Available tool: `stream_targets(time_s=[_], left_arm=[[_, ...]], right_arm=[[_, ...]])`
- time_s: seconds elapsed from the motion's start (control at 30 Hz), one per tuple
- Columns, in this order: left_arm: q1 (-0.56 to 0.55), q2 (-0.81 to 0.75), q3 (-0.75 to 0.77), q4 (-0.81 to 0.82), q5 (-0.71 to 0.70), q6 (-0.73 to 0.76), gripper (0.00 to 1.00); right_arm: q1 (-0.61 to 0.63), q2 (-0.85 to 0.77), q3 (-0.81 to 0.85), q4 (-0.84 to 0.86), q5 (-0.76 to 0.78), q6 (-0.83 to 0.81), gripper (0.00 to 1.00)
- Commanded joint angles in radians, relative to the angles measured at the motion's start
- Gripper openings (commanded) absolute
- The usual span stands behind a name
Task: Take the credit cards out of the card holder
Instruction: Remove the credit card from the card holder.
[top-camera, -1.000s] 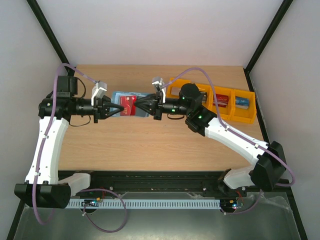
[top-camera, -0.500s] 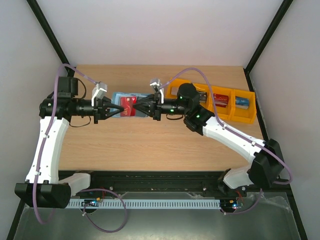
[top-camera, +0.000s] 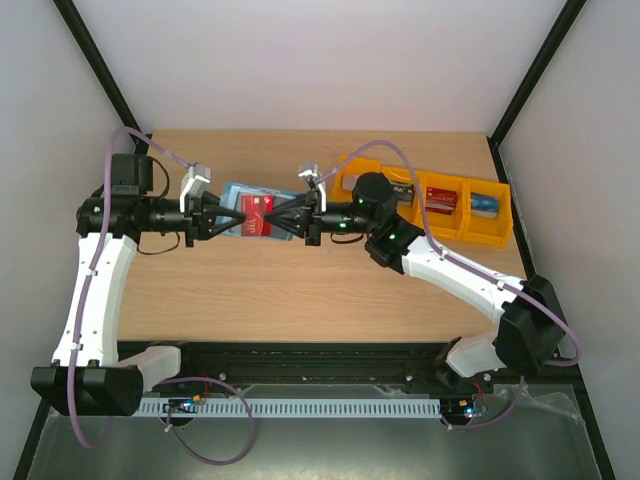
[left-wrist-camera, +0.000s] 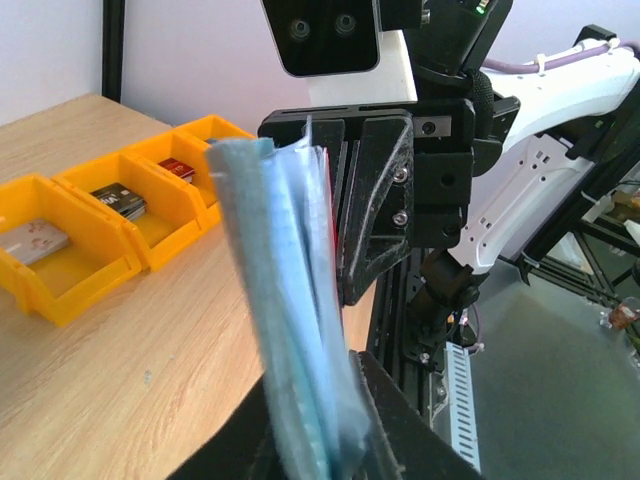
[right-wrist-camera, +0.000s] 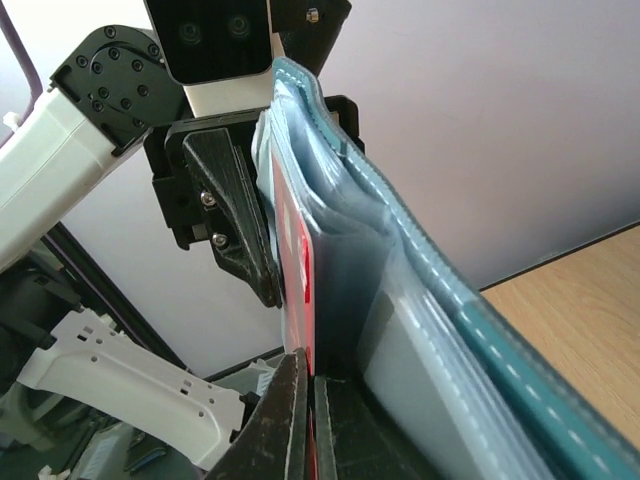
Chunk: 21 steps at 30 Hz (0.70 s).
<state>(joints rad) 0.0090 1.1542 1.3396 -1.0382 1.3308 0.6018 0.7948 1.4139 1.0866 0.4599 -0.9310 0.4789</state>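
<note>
Now my right gripper (right-wrist-camera: 308, 395) pinches the red credit card (right-wrist-camera: 297, 265) lying lengthwise straight ahead, left gripper (left-wrist-camera: 315, 405) clamping the card holder (right-wrist-camera: 430, 290) beyond.

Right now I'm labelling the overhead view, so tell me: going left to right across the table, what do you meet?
Left gripper → card holder with a red credit card showing → right gripper → orange bin with a dark card → orange bin with a red card → orange bin with a blue card.

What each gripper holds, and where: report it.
Left gripper clamps the card holder by one end; right gripper pinches the red credit card by its exposed edge.
</note>
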Motion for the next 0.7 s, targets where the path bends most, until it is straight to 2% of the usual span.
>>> stream_targets(time_s=[0.0, 0.1, 0.27, 0.4, 0.5, 0.67], left_arm=[[0.011, -0.011, -0.013, 0.003, 0.057, 0.016, 0.14], [0.013, -0.013, -0.014, 0.004, 0.058, 0.016, 0.03], [0.018, -0.017, -0.015, 0.013, 0.048, 0.008, 0.02], [0.037, -0.026, -0.042, 0.164, -0.016, -0.173, 0.02], [0.055, -0.031, -0.090, 0.317, -0.145, -0.381, 0.02], [0.066, -0.030, -0.144, 0.438, -0.359, -0.502, 0.02]], right_arm=[[-0.032, -0.061, -0.015, -0.016, 0.004, -0.038, 0.02], [-0.046, -0.080, -0.018, -0.060, 0.017, -0.062, 0.02], [-0.062, -0.102, -0.016, -0.118, 0.033, -0.093, 0.02], [-0.105, -0.128, -0.015, -0.207, 0.076, -0.127, 0.02], [-0.235, -0.173, -0.067, -0.203, 0.149, -0.038, 0.02], [-0.632, -0.248, -0.227, -0.106, 0.282, 0.352, 0.02]])
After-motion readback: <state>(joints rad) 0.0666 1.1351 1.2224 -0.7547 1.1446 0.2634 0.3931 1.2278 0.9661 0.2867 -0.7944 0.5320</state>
